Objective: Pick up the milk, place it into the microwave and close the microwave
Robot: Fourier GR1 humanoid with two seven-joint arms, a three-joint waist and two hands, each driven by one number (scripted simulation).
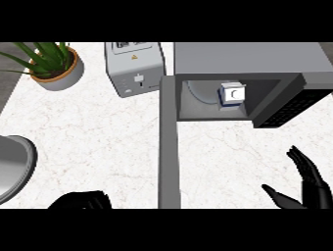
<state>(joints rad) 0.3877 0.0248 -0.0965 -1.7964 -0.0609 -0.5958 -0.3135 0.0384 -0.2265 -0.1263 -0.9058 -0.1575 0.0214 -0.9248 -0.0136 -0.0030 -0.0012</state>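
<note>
Head view: milk carton (233, 93) upright inside microwave (260, 78), on its glass plate (198, 93). Door (169, 147) swung fully open toward 6 o'clock. Right hand (303, 188) at 5 o'clock over table (90, 132), fingers straight and spread, empty. Left hand (83, 201) at 7 o'clock, fingers curled, nothing seen in it. Toaster (134, 68) at 11, plant (50, 63) at 10.

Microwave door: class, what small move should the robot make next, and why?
Probably swing the left hand against the open door to push it shut. The milk already stands inside the microwave, and the right hand is open, holding nothing.
</note>
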